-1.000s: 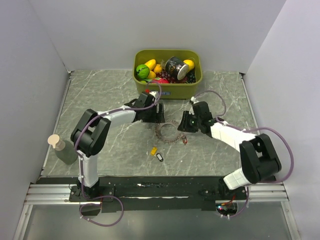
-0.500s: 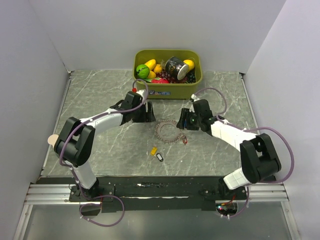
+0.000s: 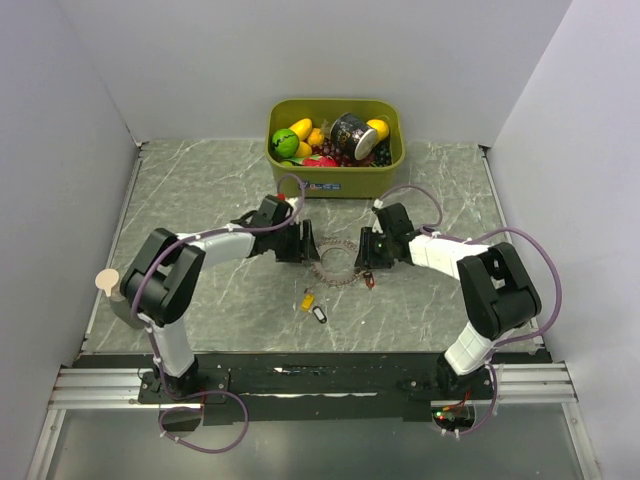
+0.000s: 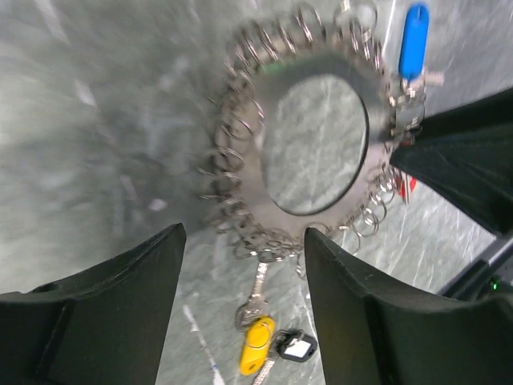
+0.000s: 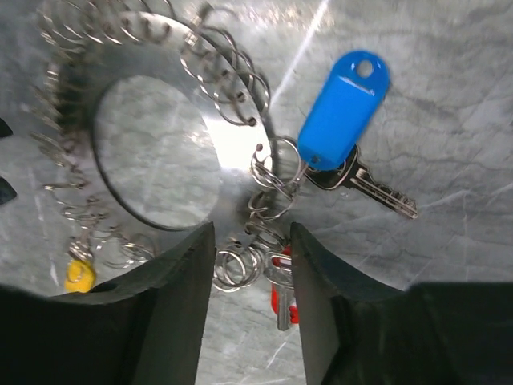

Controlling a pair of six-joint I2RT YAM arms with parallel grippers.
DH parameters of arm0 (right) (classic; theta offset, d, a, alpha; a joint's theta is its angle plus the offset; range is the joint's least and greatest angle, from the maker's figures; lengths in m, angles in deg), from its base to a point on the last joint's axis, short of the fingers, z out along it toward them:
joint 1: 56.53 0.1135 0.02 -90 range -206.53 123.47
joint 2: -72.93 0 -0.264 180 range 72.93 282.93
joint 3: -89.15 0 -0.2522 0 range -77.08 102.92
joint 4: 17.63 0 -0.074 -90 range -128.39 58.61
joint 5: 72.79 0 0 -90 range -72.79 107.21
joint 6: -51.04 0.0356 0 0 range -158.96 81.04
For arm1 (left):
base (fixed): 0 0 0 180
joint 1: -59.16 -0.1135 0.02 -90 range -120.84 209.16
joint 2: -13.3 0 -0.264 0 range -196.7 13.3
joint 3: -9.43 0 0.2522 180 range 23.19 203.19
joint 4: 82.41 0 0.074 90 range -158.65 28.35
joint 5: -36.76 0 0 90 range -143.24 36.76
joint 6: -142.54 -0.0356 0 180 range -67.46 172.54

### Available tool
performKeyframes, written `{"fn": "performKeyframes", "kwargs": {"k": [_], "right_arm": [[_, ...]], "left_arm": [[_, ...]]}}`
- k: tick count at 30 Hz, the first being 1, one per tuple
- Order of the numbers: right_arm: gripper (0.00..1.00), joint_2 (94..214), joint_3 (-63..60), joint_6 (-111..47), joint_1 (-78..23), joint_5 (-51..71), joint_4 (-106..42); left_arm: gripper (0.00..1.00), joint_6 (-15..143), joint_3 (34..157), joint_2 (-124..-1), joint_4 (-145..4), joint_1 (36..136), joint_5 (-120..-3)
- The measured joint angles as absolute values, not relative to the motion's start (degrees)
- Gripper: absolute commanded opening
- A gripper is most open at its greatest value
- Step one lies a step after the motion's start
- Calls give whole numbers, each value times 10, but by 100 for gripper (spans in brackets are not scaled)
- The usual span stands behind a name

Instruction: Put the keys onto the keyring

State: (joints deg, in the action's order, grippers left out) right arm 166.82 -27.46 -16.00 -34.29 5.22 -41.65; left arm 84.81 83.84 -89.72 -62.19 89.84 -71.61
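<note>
Dead centre on the grey marbled table (image 3: 200, 190), the large silver keyring with its rim of small wire loops (image 3: 338, 262) lies flat, and you've got an arm on each side of it. Your left claw (image 4: 242, 233) hangs low over the ring's near rim, jaws spread wide and empty; I'd say that's to pin or steady the ring. Your right claw (image 5: 250, 233) is parted more narrowly, straddling a cluster of small loops, and it grips nothing either. That looks like the setup for working a loop open.

Look beside it: the blue-tagged key (image 5: 343, 108) sits hooked into those loops, and the red-tagged key (image 5: 279, 301) lies just under them, though its link is hard to confirm. The yellow-tagged key (image 4: 256, 345) and black-tagged key (image 4: 292, 346) lie side by side on the table just off the ring; they seem the ones left to do.

Behind the ring, well apart, stands an olive-green plastic bin of toy fruit (image 3: 335, 180). Plain white walls (image 3: 300, 50) close in the table.
</note>
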Motion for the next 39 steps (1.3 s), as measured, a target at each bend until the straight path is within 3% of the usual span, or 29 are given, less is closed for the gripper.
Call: {"fn": "performKeyframes", "kwargs": {"k": [5,17,24,28,31,39], "right_arm": [[33,1676,-275,-162,-342,46,-420],[27,1658,-304,-155,-338,21,-417],[33,1625,-324,-143,-337,12,-430],[51,1585,-323,-143,-336,17,-437],[58,1554,-321,-146,-336,25,-443],[57,1527,-307,-164,-335,43,-458]], "left_arm": [[65,859,838,-920,-628,920,-736],[66,858,898,-970,-638,922,-748],[71,843,934,-988,-624,922,-742],[74,830,935,-981,-612,923,-724],[74,819,923,-952,-608,922,-706],[72,807,853,-840,-627,922,-699]]}}
